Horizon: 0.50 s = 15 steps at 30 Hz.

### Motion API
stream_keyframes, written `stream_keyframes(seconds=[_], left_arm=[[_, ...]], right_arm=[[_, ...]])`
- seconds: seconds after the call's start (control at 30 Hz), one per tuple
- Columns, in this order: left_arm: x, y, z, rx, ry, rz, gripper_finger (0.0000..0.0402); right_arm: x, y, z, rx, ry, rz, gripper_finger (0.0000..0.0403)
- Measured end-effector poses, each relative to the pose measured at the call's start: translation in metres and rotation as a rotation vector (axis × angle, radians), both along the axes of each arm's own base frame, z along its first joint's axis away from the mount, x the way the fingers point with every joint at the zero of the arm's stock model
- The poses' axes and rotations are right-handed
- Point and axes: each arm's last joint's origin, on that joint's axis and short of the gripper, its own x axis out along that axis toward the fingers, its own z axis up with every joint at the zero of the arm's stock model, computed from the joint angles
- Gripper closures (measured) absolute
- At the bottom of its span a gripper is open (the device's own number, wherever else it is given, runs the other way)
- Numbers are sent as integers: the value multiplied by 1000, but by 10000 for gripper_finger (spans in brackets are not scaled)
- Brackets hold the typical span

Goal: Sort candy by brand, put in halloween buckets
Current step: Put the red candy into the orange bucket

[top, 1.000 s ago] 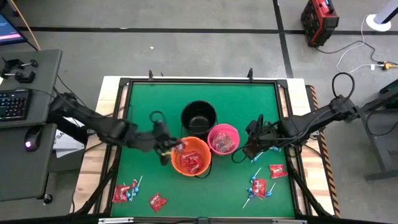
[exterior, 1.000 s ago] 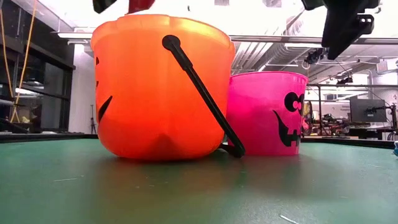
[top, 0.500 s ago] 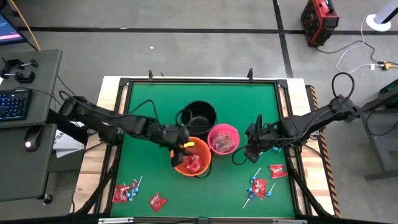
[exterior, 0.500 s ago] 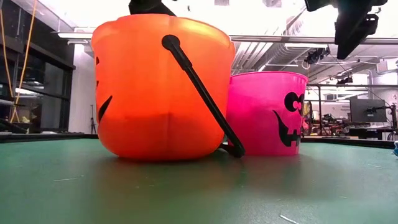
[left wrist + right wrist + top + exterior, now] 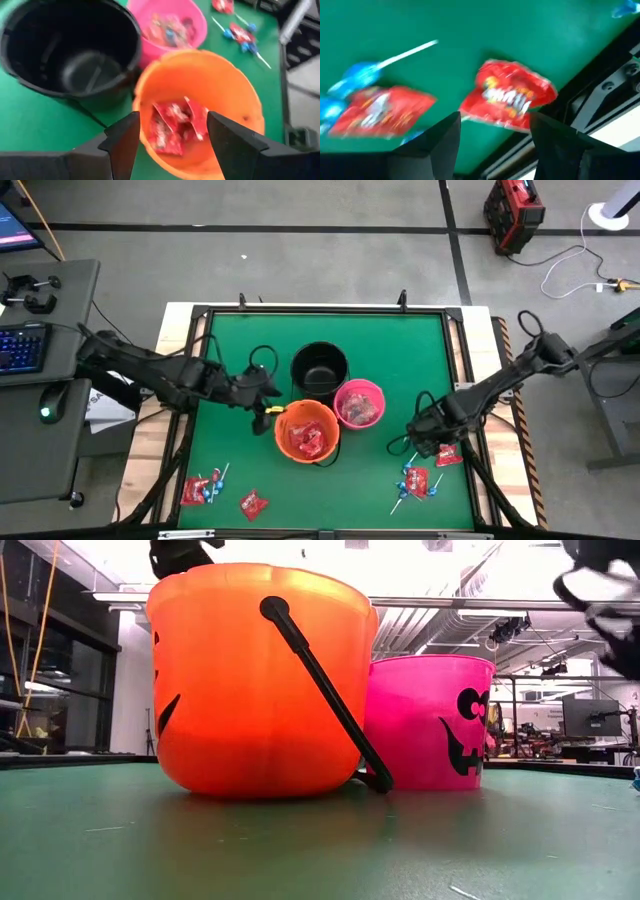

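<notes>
The orange bucket (image 5: 306,431) stands on the green mat near the middle and holds red packets (image 5: 175,125). The black bucket (image 5: 320,367) stands behind it, and the pink bucket (image 5: 359,403), with candy inside, to its right. My left gripper (image 5: 262,412) hovers open at the orange bucket's left rim, its fingers empty (image 5: 172,125). At the table's near right my right gripper (image 5: 425,442) is open and points down over a red packet (image 5: 512,95) that lies flat on the mat. The fingers stand on either side of the packet, above it.
Near the right gripper lie another red packet (image 5: 375,110) and blue-headed lollipops (image 5: 412,480). More red packets and lollipops lie at the near left (image 5: 200,490) (image 5: 253,504). A raised black frame (image 5: 470,380) runs round the mat.
My left gripper carried a red packet over the orange bucket, opened and let it drop in, then drew back toward the table's left. My right gripper has swung down and toward the near right corner, rolling as it went, and now hangs over the red packet there.
</notes>
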Motion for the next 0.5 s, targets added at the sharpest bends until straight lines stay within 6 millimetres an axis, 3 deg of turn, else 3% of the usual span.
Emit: stream_keyframes(seconds=[0.3, 0.5], left_arm=[[-11, -1, -10, 11, 61, 17, 182], [-19, -9, -14, 52, 118, 8, 182]], right_arm=[[-14, -8, -31, -54, 86, -133, 176], [-14, -8, -49, -20, 32, -183, 211]])
